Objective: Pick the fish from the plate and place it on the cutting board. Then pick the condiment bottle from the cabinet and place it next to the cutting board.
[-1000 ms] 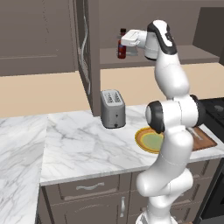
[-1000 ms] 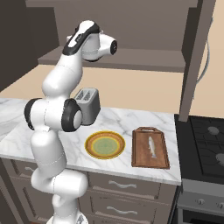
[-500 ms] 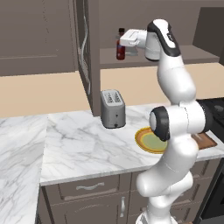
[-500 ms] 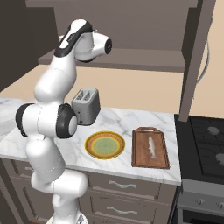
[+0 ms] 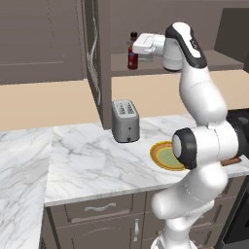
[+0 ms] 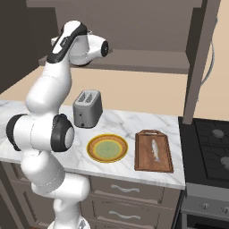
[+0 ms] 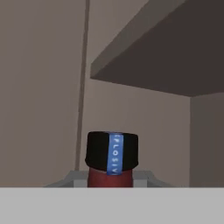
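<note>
One half of the job looks finished: the fish (image 6: 154, 151) lies on the cutting board (image 6: 154, 151), beside the bare plate (image 6: 107, 148). We are on the second step now. Our gripper (image 5: 132, 49) is up at the cabinet (image 5: 160, 61) shelf, fingers clenched on the condiment bottle (image 5: 132, 57), which we are drawing out. Next we should lift it clear and carry it down beside the board.

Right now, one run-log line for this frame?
fish: on cutting board | plate: bare | pincer: shut on condiment bottle, cabinet shelf
</note>
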You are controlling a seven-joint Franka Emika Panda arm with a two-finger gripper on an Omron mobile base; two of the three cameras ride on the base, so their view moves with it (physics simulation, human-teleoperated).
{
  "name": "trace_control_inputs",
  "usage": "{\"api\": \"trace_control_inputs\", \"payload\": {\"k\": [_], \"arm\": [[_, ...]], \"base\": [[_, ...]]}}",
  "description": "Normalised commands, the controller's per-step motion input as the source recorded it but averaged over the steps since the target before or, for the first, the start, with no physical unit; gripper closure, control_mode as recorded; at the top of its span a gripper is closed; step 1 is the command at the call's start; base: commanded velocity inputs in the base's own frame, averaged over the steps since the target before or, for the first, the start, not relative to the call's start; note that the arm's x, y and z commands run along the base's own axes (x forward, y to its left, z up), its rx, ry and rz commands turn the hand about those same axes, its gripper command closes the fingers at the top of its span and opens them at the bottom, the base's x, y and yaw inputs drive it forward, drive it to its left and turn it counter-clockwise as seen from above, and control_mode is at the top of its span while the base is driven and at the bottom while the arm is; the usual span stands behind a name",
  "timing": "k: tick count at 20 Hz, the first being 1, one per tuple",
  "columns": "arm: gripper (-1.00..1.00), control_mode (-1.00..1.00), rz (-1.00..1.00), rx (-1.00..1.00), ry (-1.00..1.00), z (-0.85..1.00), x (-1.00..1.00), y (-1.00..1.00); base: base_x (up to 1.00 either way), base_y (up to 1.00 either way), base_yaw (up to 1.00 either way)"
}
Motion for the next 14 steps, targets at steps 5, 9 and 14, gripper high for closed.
{"api": "trace_control_inputs", "payload": {"k": [5,9,14], "arm": [[1.0,-1.0,0.03,0.0,0.01,0.02,-0.58,0.04],[1.0,-1.0,0.05,-0.01,0.0,0.0,-0.64,-0.05],[1.0,-1.0,0.05,-0.01,0.0,0.0,-0.69,-0.04]], "base": [[0.0,0.0,0.0],[0.0,0.0,0.0],[0.0,0.0,0.0]]}}
